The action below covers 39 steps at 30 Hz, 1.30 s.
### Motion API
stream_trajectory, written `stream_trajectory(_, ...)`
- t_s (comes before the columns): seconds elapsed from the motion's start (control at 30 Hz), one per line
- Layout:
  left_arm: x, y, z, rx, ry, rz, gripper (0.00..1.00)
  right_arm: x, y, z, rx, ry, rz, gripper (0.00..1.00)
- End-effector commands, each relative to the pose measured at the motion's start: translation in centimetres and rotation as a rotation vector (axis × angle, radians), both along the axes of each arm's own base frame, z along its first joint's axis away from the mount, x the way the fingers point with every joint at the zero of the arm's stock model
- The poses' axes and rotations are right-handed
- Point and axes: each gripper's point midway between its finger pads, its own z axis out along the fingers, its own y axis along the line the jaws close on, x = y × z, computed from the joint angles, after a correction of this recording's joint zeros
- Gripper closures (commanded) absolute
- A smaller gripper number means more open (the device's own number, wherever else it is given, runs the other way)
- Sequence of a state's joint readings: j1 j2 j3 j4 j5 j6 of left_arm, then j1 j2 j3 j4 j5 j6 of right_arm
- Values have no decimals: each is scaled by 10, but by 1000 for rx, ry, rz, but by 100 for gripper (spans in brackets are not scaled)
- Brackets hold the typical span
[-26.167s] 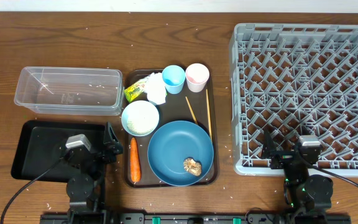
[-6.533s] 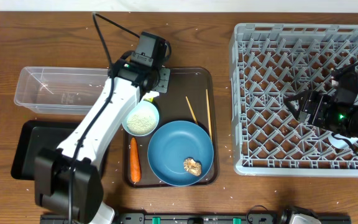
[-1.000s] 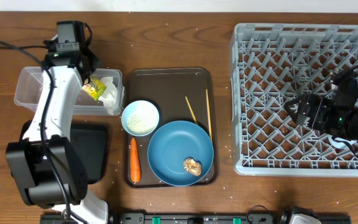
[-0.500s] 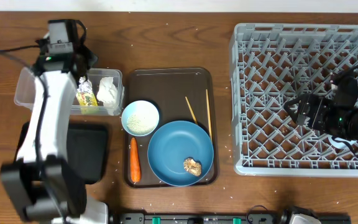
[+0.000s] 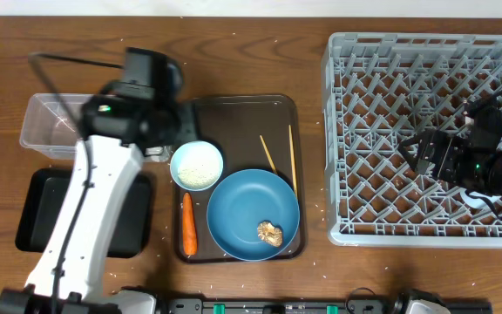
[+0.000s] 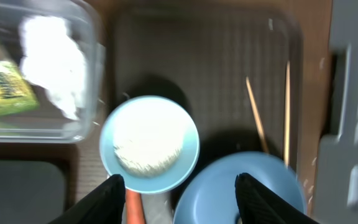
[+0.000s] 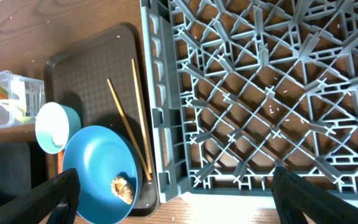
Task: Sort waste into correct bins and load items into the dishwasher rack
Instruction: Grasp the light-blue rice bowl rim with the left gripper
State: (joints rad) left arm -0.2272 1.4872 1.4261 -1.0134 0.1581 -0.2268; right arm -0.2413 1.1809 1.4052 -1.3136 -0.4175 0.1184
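The bowl (image 6: 190, 142) was heaped with rice (image 6: 146, 149), so a skewed pinch on its rim would probably have tipped it and scattered grains over the brown tray (image 5: 234, 113). The carrot (image 6: 134, 208) just beside it could also have been knocked. The left gripper (image 6: 179, 177) stood wide open and empty, with the bowl directly under it, left of the counter's middle. Wrapper (image 6: 2, 87) and tissue (image 6: 55, 53) lay in the tub (image 5: 50, 131) near the far left corner. The right gripper (image 7: 174, 174) hung wide open and empty over the rack (image 7: 260, 93) at the right edge.

Dark brown serving tray (image 5: 238, 122) lies flat, mid wooden table (image 5: 260, 61).
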Motion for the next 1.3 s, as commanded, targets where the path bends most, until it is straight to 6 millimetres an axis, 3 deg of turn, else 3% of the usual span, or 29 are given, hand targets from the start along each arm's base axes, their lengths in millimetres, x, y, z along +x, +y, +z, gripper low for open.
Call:
stream_trajectory(0.0, -10, -12, -34, 83, 83, -102, 43, 0, 4, 0, 1, -1, 16, 8)
stream_trajectory(0.17, -13, -24, -71, 184, 172, -131, 44, -2, 5, -1, 3, 9, 16, 8)
stream_trajectory(0.3, -11, -23, -97, 236, 233, -100, 52, -4, 5, -2, 4, 16, 16, 8)
stream_trajectory(0.63, 1, -32, -112, 219, 199, -89, 54, -3, 5, -2, 4, 14, 16, 8)
stream_trajectory(0.77, 8, -36, -130, 221, 202, -89, 54, -3, 5, -2, 4, 15, 16, 8)
stream_trajectory(1.07, 1, -32, -167, 256, 307, -66, 55, -4, 5, -2, 5, 17, 16, 8)
stream_trajectory(1.23, 0, -32, -182, 267, 338, -65, 63, -4, 5, -2, 5, 18, 16, 8)
stream_trajectory(1.27, 1, -32, -184, 268, 336, -65, 69, -4, 5, -2, 5, 18, 16, 8)
